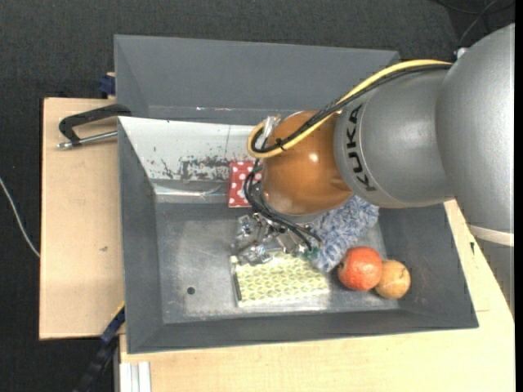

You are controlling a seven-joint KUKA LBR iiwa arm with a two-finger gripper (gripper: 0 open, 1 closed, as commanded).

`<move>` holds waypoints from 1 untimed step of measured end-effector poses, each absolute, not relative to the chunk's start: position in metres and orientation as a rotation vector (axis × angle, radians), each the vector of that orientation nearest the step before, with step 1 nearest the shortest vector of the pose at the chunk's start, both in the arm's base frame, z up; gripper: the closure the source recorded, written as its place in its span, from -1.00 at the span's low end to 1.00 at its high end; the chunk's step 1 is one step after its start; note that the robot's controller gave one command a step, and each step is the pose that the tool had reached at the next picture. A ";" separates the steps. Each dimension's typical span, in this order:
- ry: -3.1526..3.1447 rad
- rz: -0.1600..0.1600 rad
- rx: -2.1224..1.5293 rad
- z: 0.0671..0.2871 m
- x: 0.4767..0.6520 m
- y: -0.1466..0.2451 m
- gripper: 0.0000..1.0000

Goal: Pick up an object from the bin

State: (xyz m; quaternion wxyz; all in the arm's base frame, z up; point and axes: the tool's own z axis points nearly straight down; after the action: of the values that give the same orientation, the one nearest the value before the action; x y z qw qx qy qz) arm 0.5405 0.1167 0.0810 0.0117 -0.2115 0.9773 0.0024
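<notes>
- Arm (409, 137) comes in from 3 o'clock, w/ orange cover (302, 170) at the wrist sitting over the bin's (163, 284) middle, toward 12.
- Yellow cable (392, 72) runs along the arm's top to the cover; dark cables hang under it.
- Gripper (260, 245) is low in the bin, approx centre of the floor, pointing down toward 6-7 o'clock.
- Claw state: can't tell, since the metal parts are a jumble below the cover.
- Nearest thing is the green-yellow patterned pad (282, 284), flat rectangle on the floor at 6 o'clock. Gripper sits at its 11 o'clock corner; touching or just above, can't tell.
- Blue-white knit cloth (347, 223) is at 3 o'clock of the gripper, partly under the cover and just beside the pad's 1 o'clock corner.
- Red apple (359, 269) is at 4 o'clock, touching the cloth's lower edge.
- Yellow apple (395, 279) is right beside the red one, on its 3-4 o'clock side.
- Red white-dotted packet (241, 184) is at 11-12 o'clock by the back wall, part-hidden by the cover.
- Floor from 7 to 10 o'clock is bare grey metal.
</notes>
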 end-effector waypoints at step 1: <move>3.064 0.005 -0.666 0.096 0.537 0.117 1.00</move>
State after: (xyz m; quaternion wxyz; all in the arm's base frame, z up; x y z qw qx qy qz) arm 0.5374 0.1165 0.0965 0.0030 -0.2123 0.9772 0.0017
